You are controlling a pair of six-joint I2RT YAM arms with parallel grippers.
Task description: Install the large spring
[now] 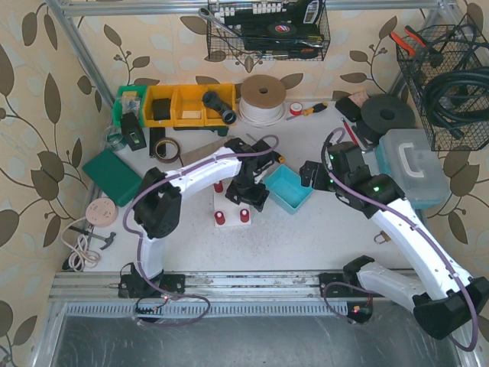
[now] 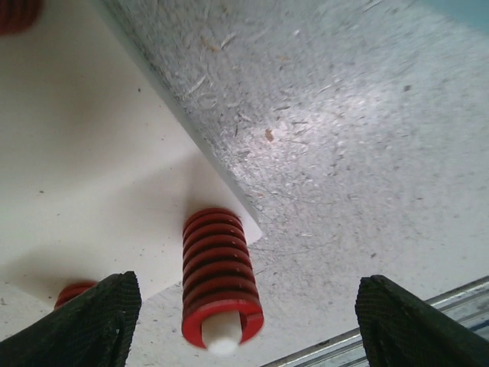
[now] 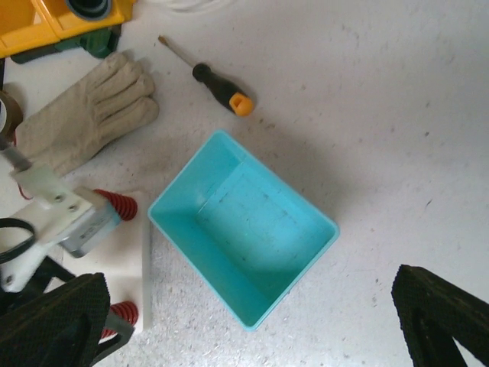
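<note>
The large spring (image 2: 218, 271) is sitting upright over a white peg (image 2: 223, 336) at the corner of the white base plate (image 2: 92, 176). The peg's tip is showing through the top coil. The left tool (image 2: 248, 325) is hanging above it, spread wide and holding nothing. Its two black fingers (image 2: 92, 321) are standing well to either side of the spring and touching neither it nor the plate. Bare scratched desk (image 2: 367, 138) is lying beside the plate edge.

The right tool (image 3: 248, 321) is also gaping wide and gripping nothing, over the near rim of the teal bin (image 3: 252, 229), which is lying just beside the plate. Beyond the bin a screwdriver (image 3: 218, 88) and a pale glove (image 3: 84, 115) are resting on the desk, with yellow trays (image 3: 46, 23) behind them.

A second red spring (image 2: 75, 292) is peeking out from behind the left tool's finger, mostly hidden. A third red spring (image 2: 19, 15) is being cut off by the upper corner of the left wrist view. From above, the left wrist is covering part of the plate, so I cannot tell how the large spring's foot is meeting it.
</note>
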